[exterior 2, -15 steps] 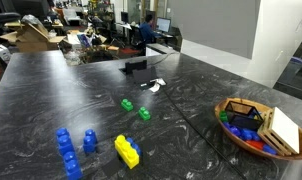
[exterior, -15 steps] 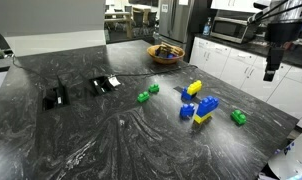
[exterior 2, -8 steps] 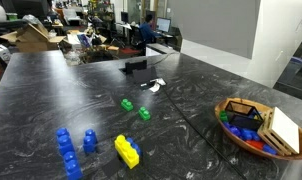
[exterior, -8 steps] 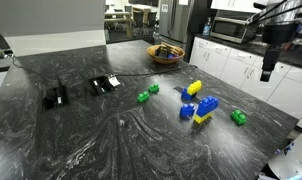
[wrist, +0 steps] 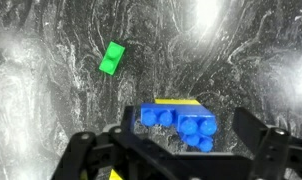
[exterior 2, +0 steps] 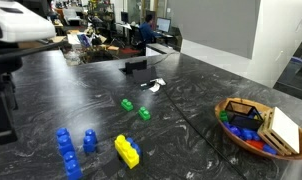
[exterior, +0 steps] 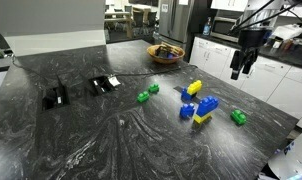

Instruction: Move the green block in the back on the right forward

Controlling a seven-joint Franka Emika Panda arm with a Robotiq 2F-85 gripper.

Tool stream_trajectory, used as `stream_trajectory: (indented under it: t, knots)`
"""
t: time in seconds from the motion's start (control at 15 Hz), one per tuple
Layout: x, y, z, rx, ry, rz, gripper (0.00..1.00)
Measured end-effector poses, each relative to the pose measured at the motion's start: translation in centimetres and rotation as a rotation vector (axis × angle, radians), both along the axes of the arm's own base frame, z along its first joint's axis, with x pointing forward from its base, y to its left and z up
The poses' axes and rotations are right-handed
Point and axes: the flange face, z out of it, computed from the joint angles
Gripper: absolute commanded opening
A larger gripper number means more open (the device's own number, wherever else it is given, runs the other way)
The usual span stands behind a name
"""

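Note:
A lone small green block (exterior: 238, 117) lies near the table's right edge, beside a blue-and-yellow stack (exterior: 203, 108). In the wrist view the same green block (wrist: 113, 58) lies up and left of the stack (wrist: 176, 118). Two more green blocks (exterior: 143, 97) (exterior: 153, 90) sit together mid-table; they also show in an exterior view (exterior 2: 127, 103) (exterior 2: 144, 113). My gripper (exterior: 238, 72) hangs open and empty, high above the table. It also shows at the left of an exterior view (exterior 2: 3, 120), and its jaws (wrist: 176, 150) frame the stack in the wrist view.
A yellow-and-blue block (exterior: 194, 88) and a blue block (exterior: 187, 111) lie near the stack. A wooden bowl (exterior: 166, 53) of toys stands at the back. Two black devices (exterior: 55, 97) (exterior: 103, 85) with a cable lie at the left. The table's edge (exterior: 281, 130) is close to the lone green block.
The arm has swung in over the table, leftward in one exterior view, and has come into sight at the left of the other. No block has moved.

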Motion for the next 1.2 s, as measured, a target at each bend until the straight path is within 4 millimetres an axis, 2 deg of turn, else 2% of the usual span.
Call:
stream_trajectory:
  t: [0.27, 0.47, 0.53, 0.67, 1.2]
  knots:
    - [4.4, -0.8, -0.7, -0.007, -0.038, -0.102, 1.0]
    - [8.6, -2.6, -0.2, -0.023, -0.062, -0.203, 1.0]
    - [9.4, -2.8, -0.3, -0.023, -0.056, -0.208, 1.0]
    - [9.4, -2.8, -0.7, -0.023, -0.047, -0.207, 1.0]
    - [8.9, -2.2, 0.1, -0.025, -0.065, -0.197, 1.0]
